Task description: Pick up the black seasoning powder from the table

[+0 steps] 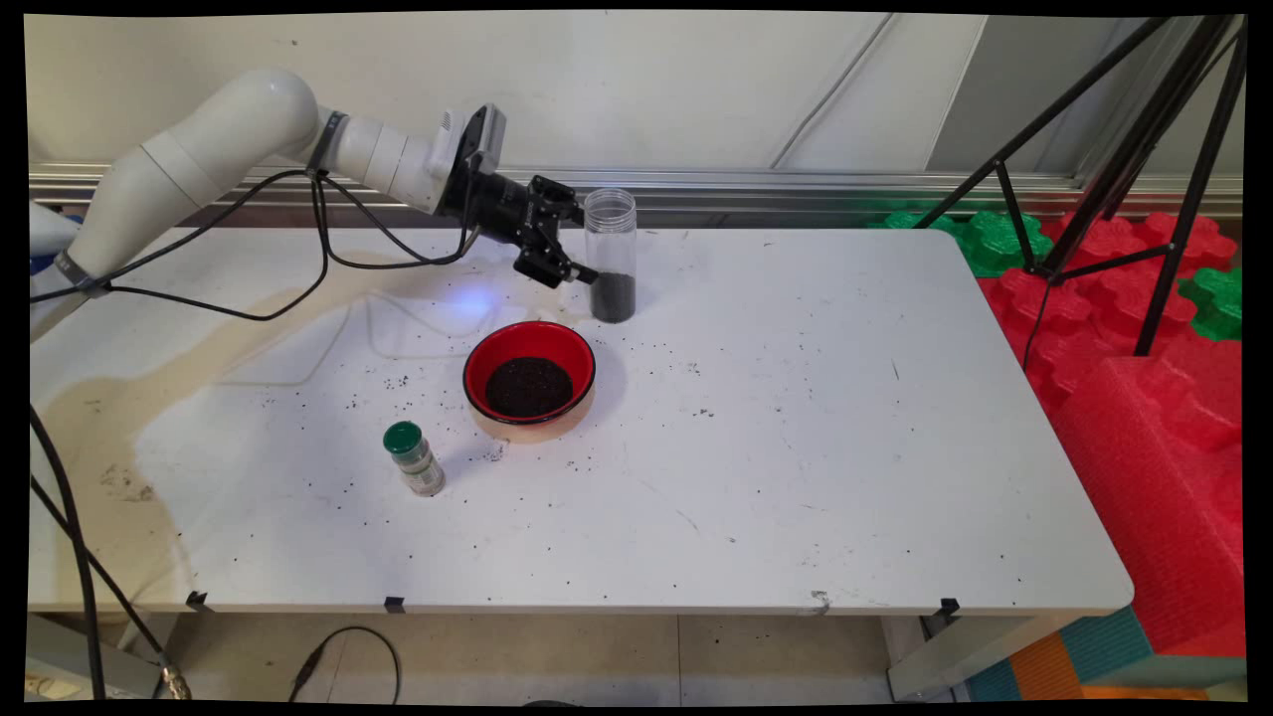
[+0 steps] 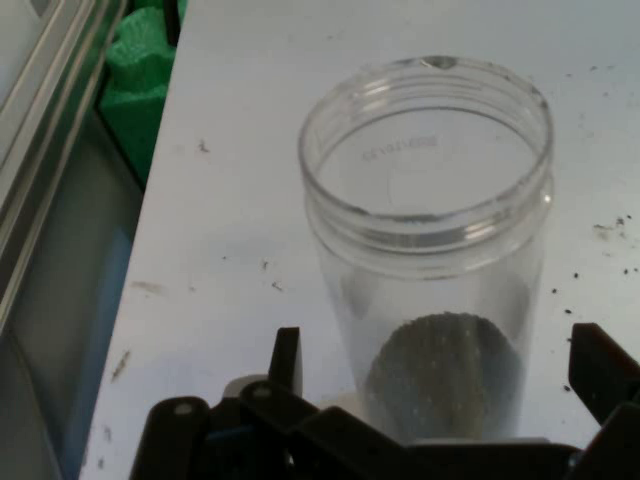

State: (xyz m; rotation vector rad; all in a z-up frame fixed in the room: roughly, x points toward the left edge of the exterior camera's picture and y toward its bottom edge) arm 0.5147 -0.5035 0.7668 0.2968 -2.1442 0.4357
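A clear open-topped plastic jar (image 1: 611,254) stands upright near the table's far edge, with a layer of dark grains at its bottom. My gripper (image 1: 595,270) is open and reaches in from the left at the jar's lower part. In the hand view the jar (image 2: 430,250) stands between the two fingers (image 2: 287,358), with a small gap on each side. A red bowl (image 1: 478,360) holding dark grains sits just in front of the jar. A small bottle with a green lid (image 1: 415,459) stands left of and nearer than the bowl.
Dark grains lie scattered on the white table (image 1: 796,447) around the bowl. A black tripod (image 1: 1144,149) stands at the right over red and green foam mats (image 1: 1144,418). Black cables (image 1: 318,239) hang from the arm at the left.
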